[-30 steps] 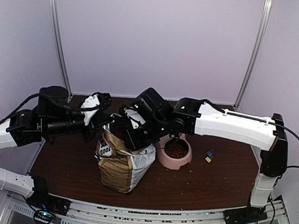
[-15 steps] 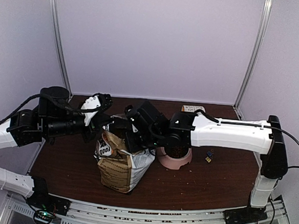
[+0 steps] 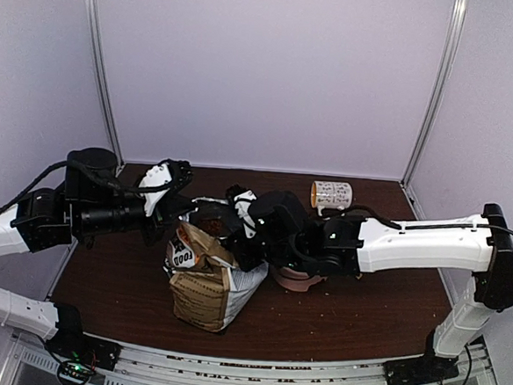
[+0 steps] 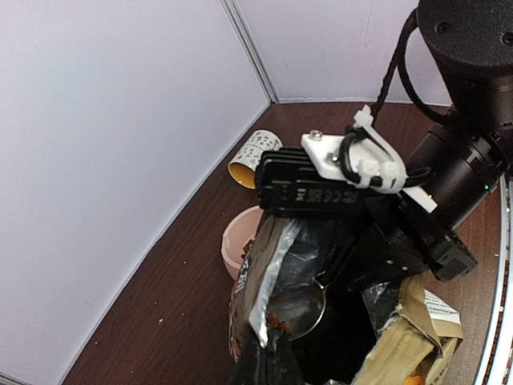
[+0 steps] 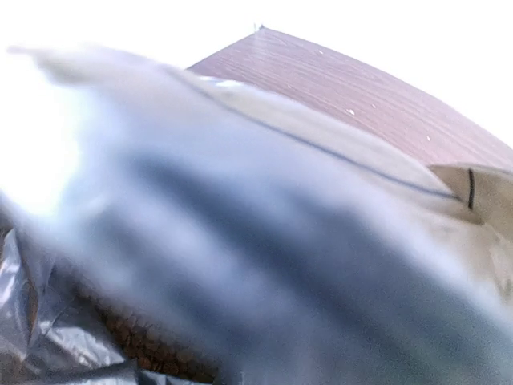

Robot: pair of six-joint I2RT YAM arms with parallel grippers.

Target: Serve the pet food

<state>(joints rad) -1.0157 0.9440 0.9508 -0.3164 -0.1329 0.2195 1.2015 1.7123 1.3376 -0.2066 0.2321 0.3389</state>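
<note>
Counted from the left: one left tool (image 3: 183, 207), one bag (image 3: 204, 286), one right tool (image 3: 230, 224), one scoop (image 4: 298, 309), one pink bowl (image 3: 296, 282) and one mug (image 3: 331, 195), all on a single dark tabletop (image 3: 109, 279).

The left tool is pinched together on the bag's upper left rim; the bag stands upright with its mouth open and its silver lining showing. The right tool reaches down into that mouth from the bag's right side, its fingers drawn together on the scoop's handle; the handle itself is hard to make out, and only the round metal cup shows clearly inside the bag.

The pet food (image 5: 148, 346) lies inside the bag as a reddish-brown heap, below the right tool and in the scoop; a few pellets sit on the lining's edge near the left tool.

The right wrist view is mostly blurred lining. The bowl, just right of the bag, is largely hidden under the right arm (image 3: 411, 243); some brown pet food can be seen in it. The mug lies on its side behind and right of the bag, well apart.
</note>
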